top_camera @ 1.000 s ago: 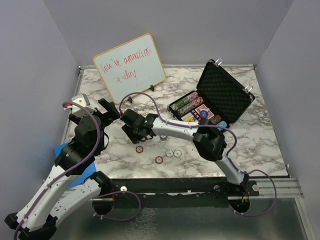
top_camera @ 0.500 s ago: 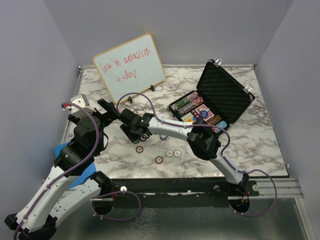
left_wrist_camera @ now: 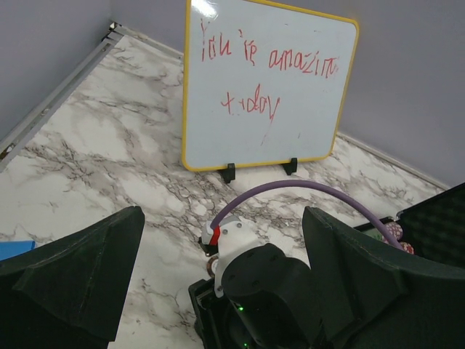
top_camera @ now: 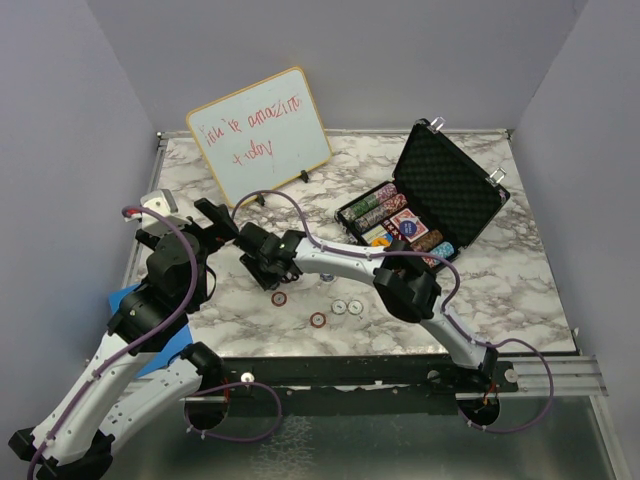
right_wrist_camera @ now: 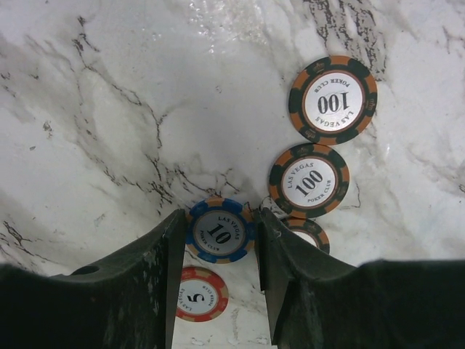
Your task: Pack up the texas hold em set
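Pinching the blue chip (right_wrist_camera: 219, 234) by its rim, well left of the open briefcase (top_camera: 452, 185), the right fingers (right_wrist_camera: 156, 280) grip thinly; it could slip during the carry. Left fingers (left_wrist_camera: 80, 269) stand wide, empty.

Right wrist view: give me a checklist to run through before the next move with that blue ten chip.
1. Blue chip sits between the right end effector fingers: ok, both fingers touch its rim.
2. Chip is off the table: cannot tell.
3. Neighbours are clear of the fingers: not ok. A half-hidden chip sits against the right finger, and a red chip lies by the left one.
4. Case is open to take the chip: ok, lid up.
5. Left end effector is open and empty: ok.
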Robot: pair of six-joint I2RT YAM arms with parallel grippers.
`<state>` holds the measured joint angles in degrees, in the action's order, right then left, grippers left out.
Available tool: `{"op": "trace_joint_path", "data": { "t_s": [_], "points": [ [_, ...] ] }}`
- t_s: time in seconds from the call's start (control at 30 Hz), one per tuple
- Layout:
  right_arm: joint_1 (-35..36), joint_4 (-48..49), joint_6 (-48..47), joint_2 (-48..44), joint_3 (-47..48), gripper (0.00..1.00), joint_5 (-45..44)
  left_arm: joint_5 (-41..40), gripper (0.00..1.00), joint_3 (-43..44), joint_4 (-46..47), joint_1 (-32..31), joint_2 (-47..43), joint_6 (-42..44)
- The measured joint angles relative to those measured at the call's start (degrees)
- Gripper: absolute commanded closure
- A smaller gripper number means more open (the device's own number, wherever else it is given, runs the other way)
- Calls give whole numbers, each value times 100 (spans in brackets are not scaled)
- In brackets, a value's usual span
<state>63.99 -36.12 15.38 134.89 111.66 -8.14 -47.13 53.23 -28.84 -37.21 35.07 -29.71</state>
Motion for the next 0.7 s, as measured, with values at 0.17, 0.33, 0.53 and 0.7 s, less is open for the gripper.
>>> {"op": "trace_joint_path", "data": {
  "t_s": [0.17,0.33,0.53,0.7],
  "points": [
    [85,-57,-4,0,4,47,2,0,1,-7,-2,0,-4,0],
    [90,-103,-57,0,7,42,24,-2,1,-7,-4,2,-31,0],
    [92,-122,-225,0,11,41,140,-2,1,-17,-7,0,-42,-2],
    [111,-157,-385,0,15,42,269,-2,1,-22,-9,0,-42,-2]
  ]
}}
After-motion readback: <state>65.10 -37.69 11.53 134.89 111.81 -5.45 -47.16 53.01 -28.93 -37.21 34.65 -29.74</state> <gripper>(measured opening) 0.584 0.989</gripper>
